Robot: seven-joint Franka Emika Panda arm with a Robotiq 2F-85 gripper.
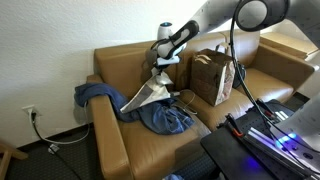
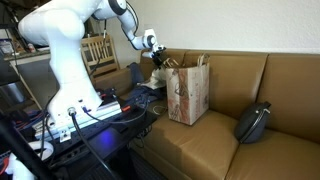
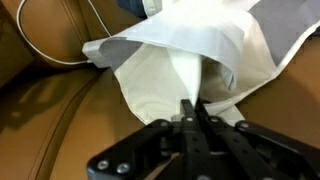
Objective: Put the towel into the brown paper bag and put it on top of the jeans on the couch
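In an exterior view a wall socket (image 1: 30,112) sits at lower left, beside the brown couch (image 1: 110,135). The jeans (image 1: 165,118) lie heaped on the left seat cushion, with a part draped up near the armrest. Above them the towel (image 1: 148,94) hangs from the gripper (image 1: 159,66), clear of the bag (image 1: 212,76), which stands upright just to the right with its top open. The arm (image 1: 215,18) enters from upper right.

In an exterior view from the couch's far end, the arm fills the left, the bag stands at centre, and a black object (image 2: 255,122) lies on the seat at right, well apart from it.

In the wrist view a white cable (image 3: 50,45) curves at upper left. The towel fills the middle, and the fingers (image 3: 188,112) at bottom centre are pressed together on a fold of it.
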